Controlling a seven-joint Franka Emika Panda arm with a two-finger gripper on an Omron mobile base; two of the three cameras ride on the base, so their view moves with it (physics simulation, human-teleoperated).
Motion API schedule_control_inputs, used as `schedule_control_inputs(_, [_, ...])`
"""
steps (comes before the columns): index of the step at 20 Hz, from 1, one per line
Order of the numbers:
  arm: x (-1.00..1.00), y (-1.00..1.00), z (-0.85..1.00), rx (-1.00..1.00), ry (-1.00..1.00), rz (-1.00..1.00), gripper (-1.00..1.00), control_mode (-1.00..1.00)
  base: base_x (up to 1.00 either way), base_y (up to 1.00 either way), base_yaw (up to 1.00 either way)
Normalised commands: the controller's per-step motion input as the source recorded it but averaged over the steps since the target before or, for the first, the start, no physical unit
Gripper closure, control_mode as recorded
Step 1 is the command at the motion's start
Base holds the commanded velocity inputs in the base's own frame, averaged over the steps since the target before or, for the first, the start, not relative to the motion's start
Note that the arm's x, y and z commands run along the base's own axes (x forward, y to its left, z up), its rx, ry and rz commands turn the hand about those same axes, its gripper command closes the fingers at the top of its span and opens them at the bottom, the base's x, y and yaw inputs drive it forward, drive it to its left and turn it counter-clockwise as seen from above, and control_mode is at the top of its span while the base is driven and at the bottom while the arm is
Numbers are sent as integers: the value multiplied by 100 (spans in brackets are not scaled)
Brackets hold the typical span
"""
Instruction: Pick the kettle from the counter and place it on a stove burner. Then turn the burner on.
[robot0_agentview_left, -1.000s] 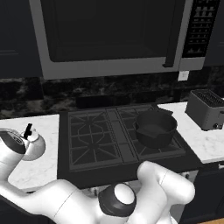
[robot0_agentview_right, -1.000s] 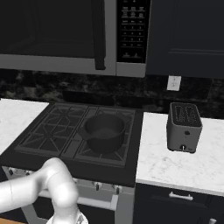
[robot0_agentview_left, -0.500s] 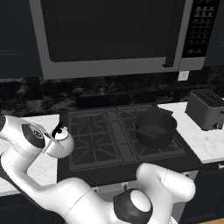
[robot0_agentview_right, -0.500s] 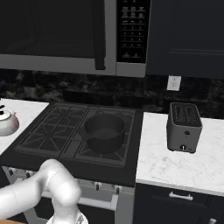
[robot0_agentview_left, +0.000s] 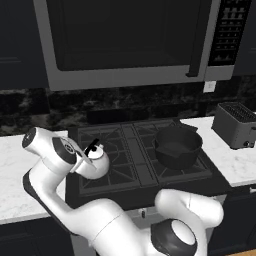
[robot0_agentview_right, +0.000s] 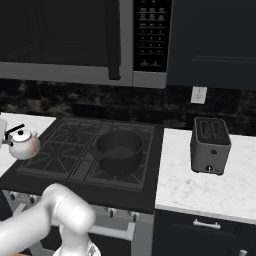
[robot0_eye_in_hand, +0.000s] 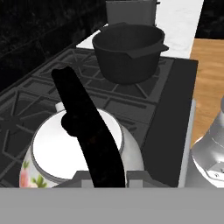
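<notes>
Kettle (robot0_agentview_left: 96, 161) off the counter (robot0_agentview_left: 20, 172), gripper (robot0_agentview_left: 84, 156) clenched on its handle, at the left of the frame. Setting down and burner (robot0_agentview_left: 107, 165) ignition not yet done.

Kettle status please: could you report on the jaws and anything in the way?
Jaws shut on kettle handle. Kettle carried over left stove burner, not set down. Black pot occupies right side.

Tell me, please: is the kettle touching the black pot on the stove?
Apart. The right base view shows the kettle at the cooktop's left edge and the black pot further right, with bare grate between them.
</notes>
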Motion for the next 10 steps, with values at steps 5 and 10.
schedule_control_inputs(5, [19, -22, -3, 0, -2, -3, 100, -100, 0, 0, 0])
schedule_control_inputs(10, [29, -24, 0, 0, 0, -5, 100, -100, 0, 0, 0])
